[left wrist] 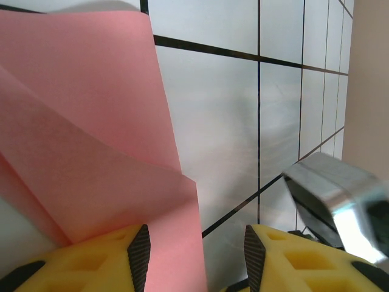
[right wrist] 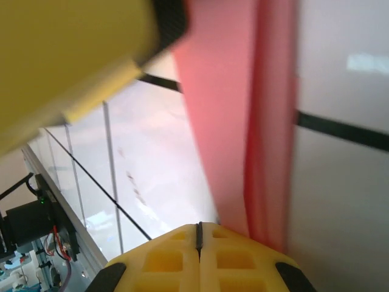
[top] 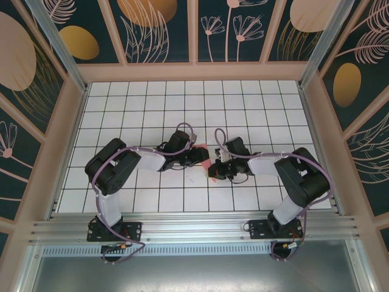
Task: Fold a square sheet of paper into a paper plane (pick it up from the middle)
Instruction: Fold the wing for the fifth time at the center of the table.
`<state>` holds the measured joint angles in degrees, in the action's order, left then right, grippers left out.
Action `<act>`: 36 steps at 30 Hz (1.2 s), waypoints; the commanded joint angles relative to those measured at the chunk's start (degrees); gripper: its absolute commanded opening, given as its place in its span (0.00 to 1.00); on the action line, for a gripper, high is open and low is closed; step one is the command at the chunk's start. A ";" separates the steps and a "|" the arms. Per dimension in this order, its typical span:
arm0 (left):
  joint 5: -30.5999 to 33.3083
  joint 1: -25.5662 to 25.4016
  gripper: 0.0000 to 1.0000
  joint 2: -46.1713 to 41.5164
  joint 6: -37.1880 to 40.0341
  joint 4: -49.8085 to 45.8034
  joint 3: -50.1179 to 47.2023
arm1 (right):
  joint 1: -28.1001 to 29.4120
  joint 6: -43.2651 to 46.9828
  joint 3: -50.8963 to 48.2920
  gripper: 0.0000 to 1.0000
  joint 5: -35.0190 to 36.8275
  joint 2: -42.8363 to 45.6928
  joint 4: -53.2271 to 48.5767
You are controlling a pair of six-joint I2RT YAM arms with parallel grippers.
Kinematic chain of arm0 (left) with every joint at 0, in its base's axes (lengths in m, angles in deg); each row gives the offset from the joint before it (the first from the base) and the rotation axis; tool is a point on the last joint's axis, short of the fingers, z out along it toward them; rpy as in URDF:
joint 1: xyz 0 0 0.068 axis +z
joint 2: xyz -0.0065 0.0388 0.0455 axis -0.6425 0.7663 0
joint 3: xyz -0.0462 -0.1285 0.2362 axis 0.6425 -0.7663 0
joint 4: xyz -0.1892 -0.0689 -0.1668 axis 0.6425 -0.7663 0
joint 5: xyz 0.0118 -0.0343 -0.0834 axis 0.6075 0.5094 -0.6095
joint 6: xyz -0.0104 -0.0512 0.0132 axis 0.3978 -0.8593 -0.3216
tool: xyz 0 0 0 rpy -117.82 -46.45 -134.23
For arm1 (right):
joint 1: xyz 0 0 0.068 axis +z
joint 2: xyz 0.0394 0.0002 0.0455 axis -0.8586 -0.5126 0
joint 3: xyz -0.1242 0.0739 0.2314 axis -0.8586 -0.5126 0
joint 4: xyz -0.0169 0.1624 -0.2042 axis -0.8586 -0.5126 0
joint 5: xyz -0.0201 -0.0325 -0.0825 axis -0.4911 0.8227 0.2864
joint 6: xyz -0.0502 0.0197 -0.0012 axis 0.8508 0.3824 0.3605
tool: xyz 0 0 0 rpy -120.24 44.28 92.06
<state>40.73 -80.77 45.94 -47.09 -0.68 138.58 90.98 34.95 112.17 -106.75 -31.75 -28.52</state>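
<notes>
The square sheet of paper (top: 208, 164) is salmon pink and creased, and stands partly raised off the table between my two grippers at mid-table. In the left wrist view the sheet of paper (left wrist: 91, 140) shows folded layers. One edge of it reaches in between the jaws of my left gripper (left wrist: 196, 238), next to the left pad (left wrist: 140, 249). Those jaws stand apart, open. My right gripper (right wrist: 199, 228) is shut, finger against finger. The sheet of paper (right wrist: 243, 121) runs down past its right finger, not through the seam. No finished paper plane is in view.
White tiles with black grid lines cover the table (top: 140, 109). Dark patterned walls (top: 67, 140) in pinkish frames fence it left, right and back. A metal rail (top: 194, 228) carries both arm bases at the near edge. Part of the right arm (left wrist: 340, 201) shows close by in the left wrist view.
</notes>
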 commanded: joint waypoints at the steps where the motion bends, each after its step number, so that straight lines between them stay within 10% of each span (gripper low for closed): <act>1: 3.59 -0.05 0.48 3.97 2.70 -4.88 -0.52 | -0.14 -0.16 -3.86 0.00 -0.53 -1.03 1.58; 26: 3.02 -0.03 0.48 4.75 2.83 -5.57 0.86 | -2.45 -1.11 -0.37 0.00 -1.81 7.66 1.65; 36: 2.82 -0.07 0.48 4.86 2.78 -5.58 1.29 | -2.54 -2.72 0.52 0.00 -2.59 -3.00 8.57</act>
<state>40.51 -80.77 46.16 -46.68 -2.98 139.87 88.81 32.81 112.17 -108.69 -31.58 -21.57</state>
